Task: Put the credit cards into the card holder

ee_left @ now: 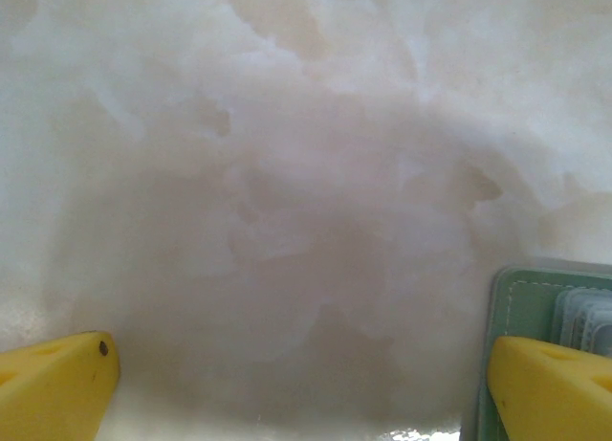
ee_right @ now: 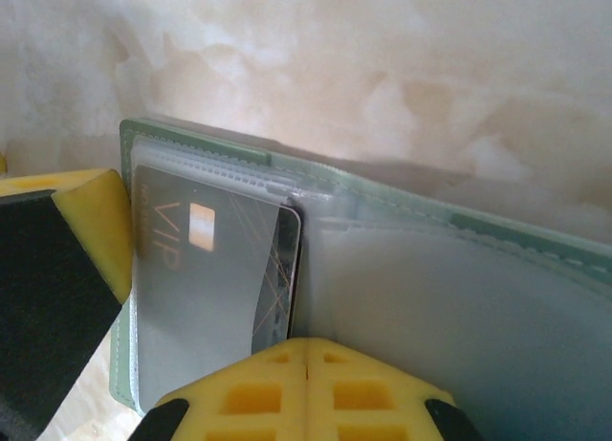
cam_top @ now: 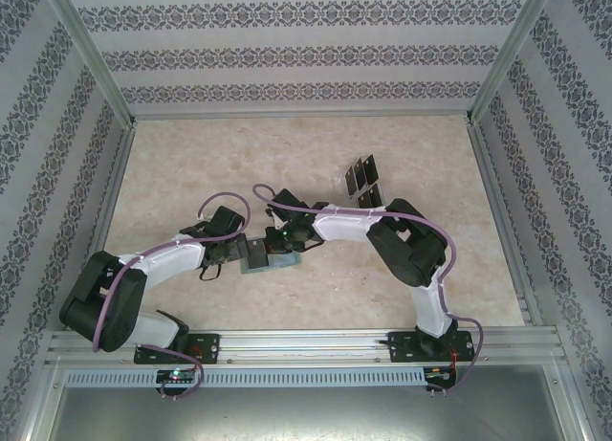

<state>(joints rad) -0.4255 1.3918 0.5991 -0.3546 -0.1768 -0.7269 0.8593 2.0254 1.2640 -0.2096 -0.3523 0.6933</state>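
Observation:
The sage-green card holder [ee_right: 449,221] lies open on the table, its clear sleeves facing up. A black credit card [ee_right: 206,269] marked VIP sits mostly inside the left sleeve, its right edge sticking out near the spine. My right gripper [ee_right: 306,353] is shut, its yellow tips together at that card edge with the card between them. My left gripper [ee_left: 301,393] is wide open low over the table, with one finger [ee_left: 550,384] over the holder's edge [ee_left: 521,297]. In the top view both grippers meet at the card holder [cam_top: 260,259]. More black credit cards [cam_top: 361,176] stand behind it.
The spare cards stand in a clear slotted tray [cam_top: 356,190] behind the right arm's forearm. Patterned walls and metal rails enclose the marble-look table [cam_top: 191,164] on the left, the back and the right.

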